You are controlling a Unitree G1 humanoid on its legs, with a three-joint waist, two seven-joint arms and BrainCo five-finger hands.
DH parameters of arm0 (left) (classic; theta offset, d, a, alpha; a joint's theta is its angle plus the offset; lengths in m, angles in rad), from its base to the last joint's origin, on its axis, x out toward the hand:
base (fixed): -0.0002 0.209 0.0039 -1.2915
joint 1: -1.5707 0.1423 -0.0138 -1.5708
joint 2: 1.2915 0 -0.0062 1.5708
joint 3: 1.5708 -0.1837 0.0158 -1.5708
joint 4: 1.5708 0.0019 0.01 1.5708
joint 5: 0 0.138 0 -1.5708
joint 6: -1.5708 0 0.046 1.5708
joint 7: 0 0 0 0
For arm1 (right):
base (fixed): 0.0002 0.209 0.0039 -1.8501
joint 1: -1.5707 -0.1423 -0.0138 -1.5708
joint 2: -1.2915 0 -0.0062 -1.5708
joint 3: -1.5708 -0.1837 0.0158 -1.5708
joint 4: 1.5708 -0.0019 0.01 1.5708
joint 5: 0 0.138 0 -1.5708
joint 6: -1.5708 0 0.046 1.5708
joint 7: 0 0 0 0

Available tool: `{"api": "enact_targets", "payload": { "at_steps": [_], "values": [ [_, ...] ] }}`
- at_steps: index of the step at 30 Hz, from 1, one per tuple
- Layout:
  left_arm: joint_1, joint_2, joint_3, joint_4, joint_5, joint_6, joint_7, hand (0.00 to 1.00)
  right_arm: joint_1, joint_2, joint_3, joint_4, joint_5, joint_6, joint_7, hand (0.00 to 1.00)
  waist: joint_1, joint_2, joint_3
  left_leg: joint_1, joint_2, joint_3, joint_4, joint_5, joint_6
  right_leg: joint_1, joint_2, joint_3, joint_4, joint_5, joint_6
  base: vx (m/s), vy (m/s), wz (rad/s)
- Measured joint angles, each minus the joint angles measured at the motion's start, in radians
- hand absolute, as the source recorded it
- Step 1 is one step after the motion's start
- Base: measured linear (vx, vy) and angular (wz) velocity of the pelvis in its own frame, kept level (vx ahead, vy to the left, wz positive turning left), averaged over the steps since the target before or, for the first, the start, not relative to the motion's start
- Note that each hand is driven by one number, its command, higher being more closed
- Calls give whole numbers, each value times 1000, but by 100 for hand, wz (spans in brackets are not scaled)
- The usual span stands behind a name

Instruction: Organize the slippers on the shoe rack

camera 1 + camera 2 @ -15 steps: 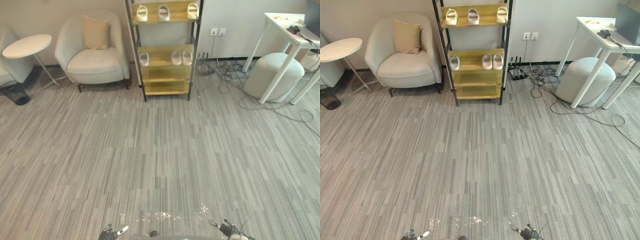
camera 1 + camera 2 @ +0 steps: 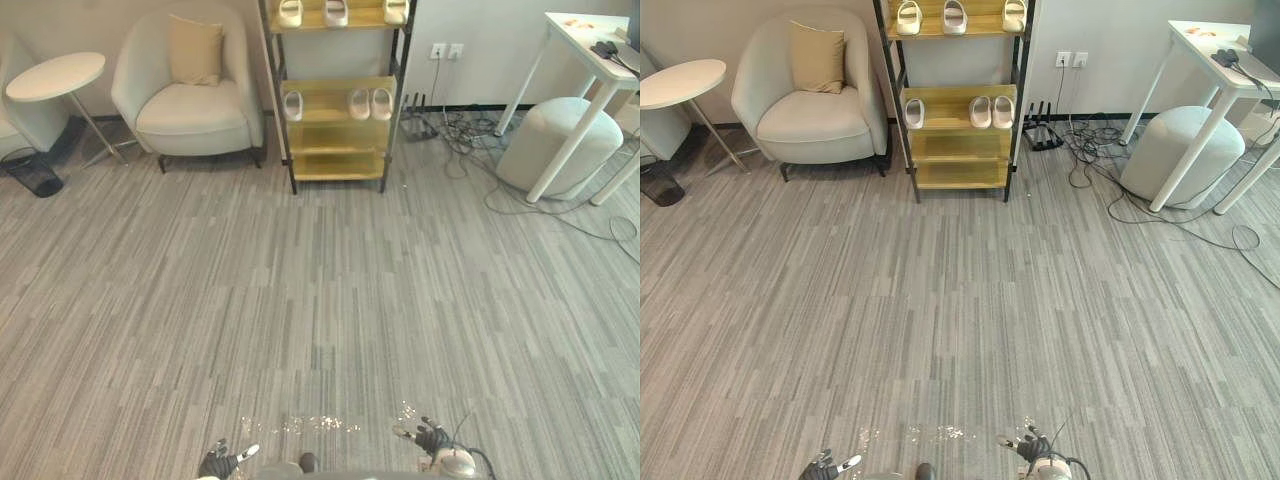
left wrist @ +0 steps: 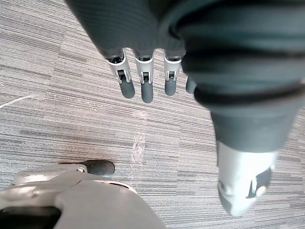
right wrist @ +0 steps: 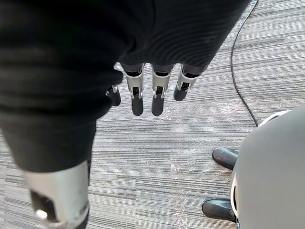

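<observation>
Robot's shuffled slightly nearer, left hand [image 3: 143,88] & right hand [image 4: 157,98] hanging empty w/ fingers straight, apart; slippers [image 2: 370,103] on shoe rack [image 2: 335,165] far ahead of both, so approach barely begun.

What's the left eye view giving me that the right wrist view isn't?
Left eye, not right wrist: the shoe rack far ahead with white slippers on its upper shelves, the armchair, and the left hand. Right wrist, not left eye: a close look at the right hand, fingers straight, holding nothing. Both: that hand and the grey striped floor.
</observation>
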Motion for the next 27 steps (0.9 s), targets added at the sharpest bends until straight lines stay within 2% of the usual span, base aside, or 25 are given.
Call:
{"api": "enact_targets", "payload": {
  "at_steps": [5, 8, 12, 17, 27],
  "values": [
    [-1, 0, 0, 0, 0, -1, 1, 0, 1, 1, -1, 2, 0, 0, -15, 0, 1, -4, 4, 13, 0, 3, -6, 0, 0, 2, 0, 4, -1, 0, -1, -11, -6, -1],
    [-2, 2, -1, 0, 1, -1, 2, 0, 2, 1, -2, 2, 1, 0, -18, 0, 1, -6, 9, 16, -1, 9, -12, 0, 0, 14, 3, 7, -20, 10, -13, -16, -21, -5],
    [-2, 4, -2, 0, 1, -3, 2, 0, 4, 2, -4, 3, 1, 0, -20, 0, 3, -6, 9, 16, -1, 25, -15, 0, 0, 18, 7, 18, -38, 23, -6, -17, -13, -11],
    [-7, 15, -13, 0, 15, -2, 3, 0, 13, 8, -22, 3, 1, 1, -25, 0, 3, -20, 17, 35, -3, 28, -17, 0, 1, 33, 6, 23, -49, 26, -4, -17, -10, -3],
    [-12, 17, -21, 1, 37, -1, 6, 0, 16, 10, -28, 2, 3, 2, -25, 0, 1, -19, 17, 28, 3, 58, -16, -1, 2, 32, 17, 51, -83, 44, -19, -31, -25, -9]
  ]
}}
